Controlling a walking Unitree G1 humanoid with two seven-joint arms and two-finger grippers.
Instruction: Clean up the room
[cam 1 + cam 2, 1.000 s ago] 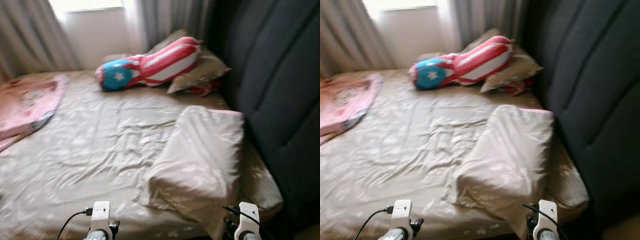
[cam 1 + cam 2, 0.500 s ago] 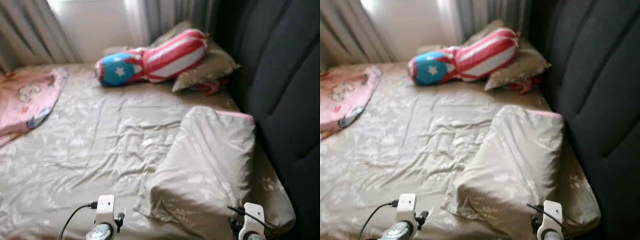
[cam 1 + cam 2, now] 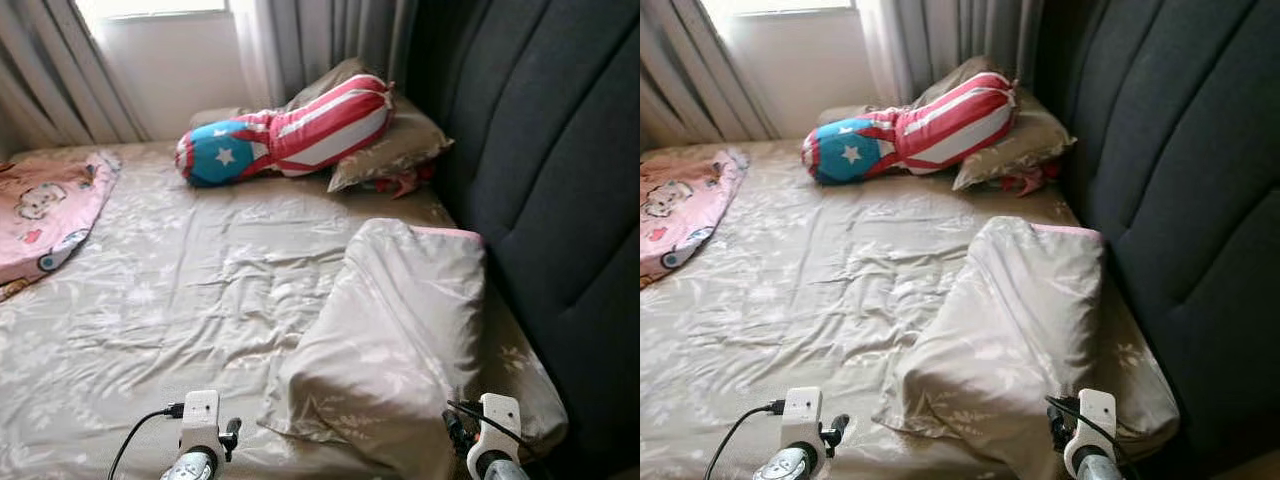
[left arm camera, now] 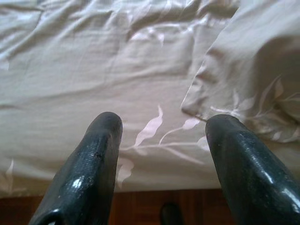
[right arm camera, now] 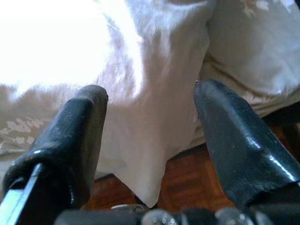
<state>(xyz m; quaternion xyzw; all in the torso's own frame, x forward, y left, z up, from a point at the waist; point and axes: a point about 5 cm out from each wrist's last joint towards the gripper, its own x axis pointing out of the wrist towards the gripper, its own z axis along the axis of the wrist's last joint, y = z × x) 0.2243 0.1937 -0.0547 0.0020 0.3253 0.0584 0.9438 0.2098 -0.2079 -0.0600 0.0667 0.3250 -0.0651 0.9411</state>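
Note:
A beige leaf-patterned pillow (image 3: 400,330) lies crooked on the bed's near right corner, next to the dark headboard (image 3: 560,170). At the far end a red, white and blue bolster (image 3: 285,135) rests on another beige pillow (image 3: 395,150). A pink blanket (image 3: 45,215) lies at the bed's left edge. My left gripper (image 4: 161,126) hovers open over the sheet by the near pillow's corner. My right gripper (image 5: 150,110) is open too, over that pillow's hanging edge. Both wrists (image 3: 200,440) (image 3: 490,445) show at the bottom of the eye views.
The wrinkled beige sheet (image 3: 200,290) covers the mattress. Grey curtains (image 3: 320,40) and a bright window (image 3: 170,50) stand behind the bed. Wooden floor (image 5: 187,183) shows below the bed's near edge. A small red item (image 3: 405,182) peeks from under the far pillow.
The camera has shifted and steadied, so the picture is sharper. Both wrists stay low at the bottom edge. Nothing on the bed has moved.

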